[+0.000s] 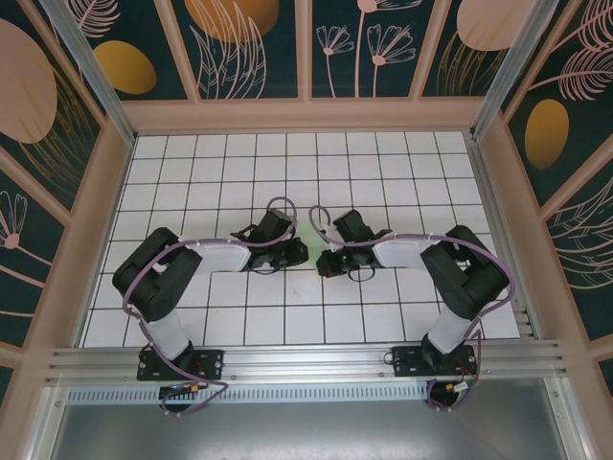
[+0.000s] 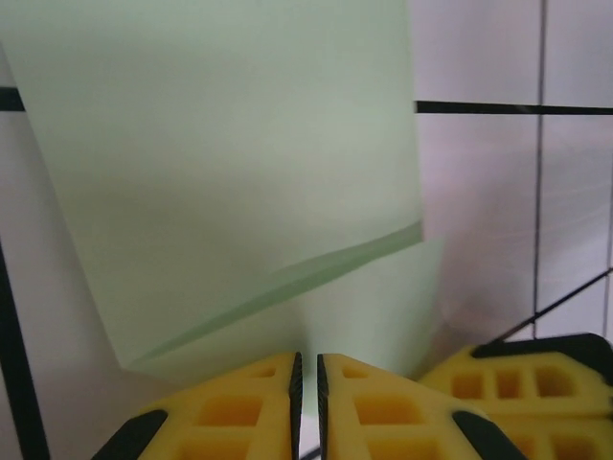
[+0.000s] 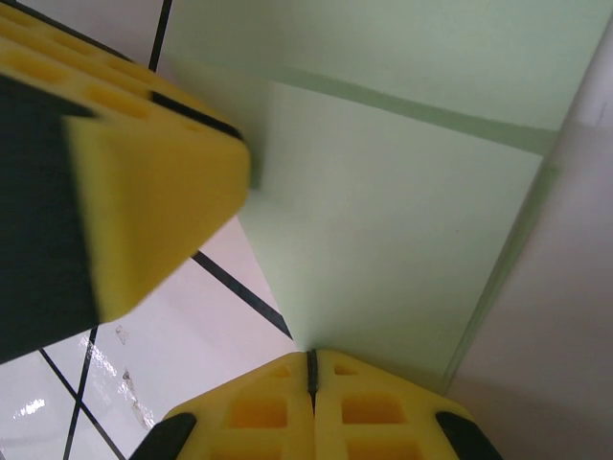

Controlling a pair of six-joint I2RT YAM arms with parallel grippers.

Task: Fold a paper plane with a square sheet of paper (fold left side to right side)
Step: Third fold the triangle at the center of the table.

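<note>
I have both arms reaching in to the middle of the tiled table [image 1: 383, 163], and the square sheet of paper [image 2: 220, 144] sits between the 2 grippers, seemingly partly raised off the tiles; the left gripper [image 2: 307, 369] is part open, with the paper's near edge showing at the thin slit between its yellow pads; the right gripper [image 3: 311, 362] is closed tight just beside it, and a corner of the sheet runs down into its seam, so I judge the right one is gripping the paper; I see 2 layers, 1 flap's edge lying slantwise across the other, so a fold looks begun but not pressed flat; no pointed dart shape shows, so I judge most of the folding is left to do.
</note>
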